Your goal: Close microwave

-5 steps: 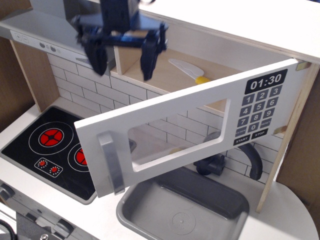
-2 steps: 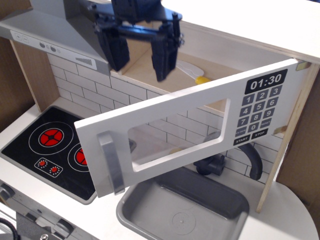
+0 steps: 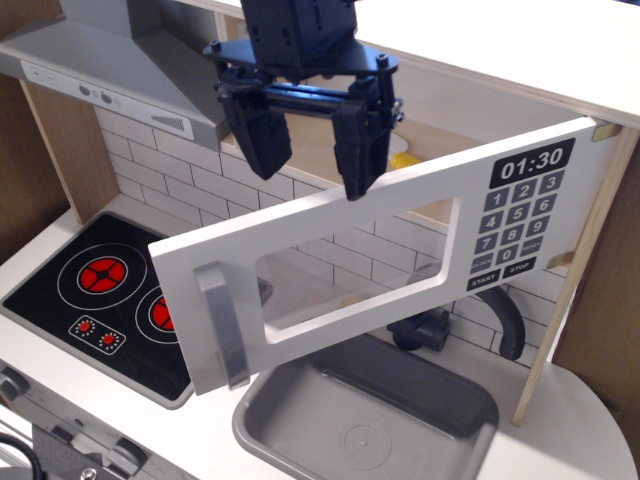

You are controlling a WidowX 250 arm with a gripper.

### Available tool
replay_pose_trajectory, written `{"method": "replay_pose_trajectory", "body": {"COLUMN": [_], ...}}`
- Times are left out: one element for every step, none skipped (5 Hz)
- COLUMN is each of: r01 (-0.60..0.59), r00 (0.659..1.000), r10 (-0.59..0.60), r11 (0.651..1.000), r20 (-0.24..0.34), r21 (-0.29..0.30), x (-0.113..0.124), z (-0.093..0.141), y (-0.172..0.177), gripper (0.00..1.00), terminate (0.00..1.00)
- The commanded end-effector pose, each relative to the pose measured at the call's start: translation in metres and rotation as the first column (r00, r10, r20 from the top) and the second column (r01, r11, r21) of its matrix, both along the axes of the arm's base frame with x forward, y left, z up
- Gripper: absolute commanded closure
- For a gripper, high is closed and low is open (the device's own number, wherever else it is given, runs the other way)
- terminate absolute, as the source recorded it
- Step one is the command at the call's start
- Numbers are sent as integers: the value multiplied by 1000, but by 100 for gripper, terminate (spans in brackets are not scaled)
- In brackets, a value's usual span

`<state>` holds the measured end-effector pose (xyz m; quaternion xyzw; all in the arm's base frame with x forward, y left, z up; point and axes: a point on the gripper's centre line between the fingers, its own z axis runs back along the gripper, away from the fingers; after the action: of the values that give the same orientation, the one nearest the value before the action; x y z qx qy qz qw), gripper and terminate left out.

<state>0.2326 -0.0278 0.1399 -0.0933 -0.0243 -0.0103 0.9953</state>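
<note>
The toy microwave's wide white door (image 3: pixel 340 215) stands swung open toward me, hinged at the right. It has a rectangular window (image 3: pixel 360 265), a grey vertical bar handle (image 3: pixel 222 325) at its left end, a black clock display (image 3: pixel 531 162) reading 01:30 and a grey keypad (image 3: pixel 515 225). My black gripper (image 3: pixel 312 165) hangs open and empty just above and behind the door's top edge, in front of the microwave's wooden cavity (image 3: pixel 300 120). Its right fingertip (image 3: pixel 355 160) reaches down to the door's upper edge. A yellow-handled utensil (image 3: pixel 405 160) lies inside the cavity, mostly hidden by the gripper.
A grey slanted extractor hood (image 3: pixel 110 70) is at the upper left, above a black stovetop (image 3: pixel 95 290) with red burners. A grey sink basin (image 3: pixel 370 420) and dark faucet (image 3: pixel 500 310) sit below the door. A wooden side panel (image 3: pixel 600 300) stands at right.
My gripper has moved right and downward, from in front of the hood's edge to just above the open door's top edge. The door has not moved.
</note>
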Motion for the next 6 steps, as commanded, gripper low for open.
{"method": "replay_pose_trajectory", "body": {"r01": [1,-45,-88,-126,-157,-163], "r00": [998,993,989,984,978,979], "r10": [-7,29,65,101,128,131], "r11": [996,988,981,976,970,962], "r20": [68,111,134,145,162,154], "r21": [85,145,172,177,183,219], "x": [-1,8,21,31,38,32], "z": [-3,-10,-11,-3,16,26], "y": [-3,5,15,18,16,14], "gripper": [0,0,0,0,0,0], "terminate": [0,0,0,0,0,0]}}
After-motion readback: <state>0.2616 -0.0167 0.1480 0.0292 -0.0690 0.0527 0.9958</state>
